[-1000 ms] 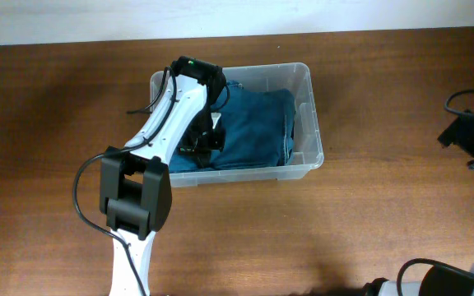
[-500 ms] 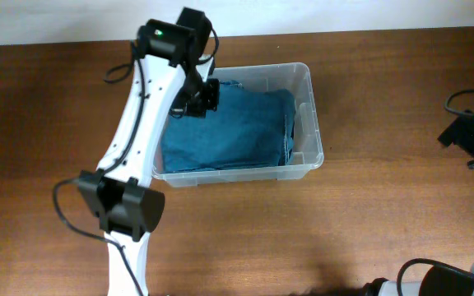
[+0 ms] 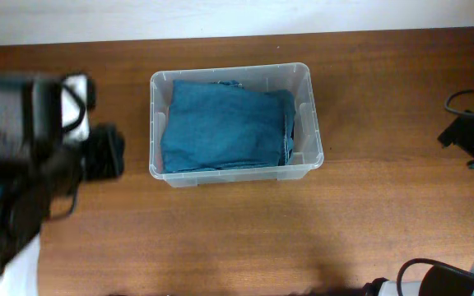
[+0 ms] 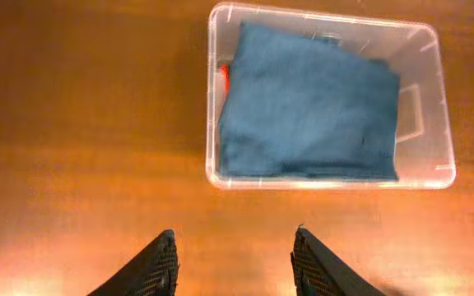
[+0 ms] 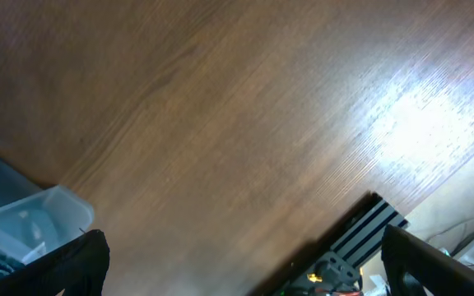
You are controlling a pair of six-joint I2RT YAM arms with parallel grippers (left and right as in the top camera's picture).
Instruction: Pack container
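The container (image 3: 305, 115) is a clear plastic bin at the table's middle back, with a folded blue cloth (image 3: 225, 125) lying flat inside. My left arm (image 3: 31, 156) is a blurred dark shape at the left, high above the table and away from the bin. In the left wrist view my left gripper (image 4: 233, 247) is open and empty, looking down on the container (image 4: 437, 99) and the cloth (image 4: 303, 107). My right gripper (image 5: 245, 271) is open and empty over bare table at the far right; a corner of the container (image 5: 31, 214) shows at its left.
The right arm (image 3: 471, 131) rests at the table's right edge with its cables. A black rail and electronics (image 5: 360, 238) sit at the table's front edge. A small orange-red spot (image 4: 222, 72) shows inside the bin beside the cloth.
My left arm has lifted out of the container and swung left and up towards the camera. The blue cloth stays flat in the bin. The right arm has not moved.
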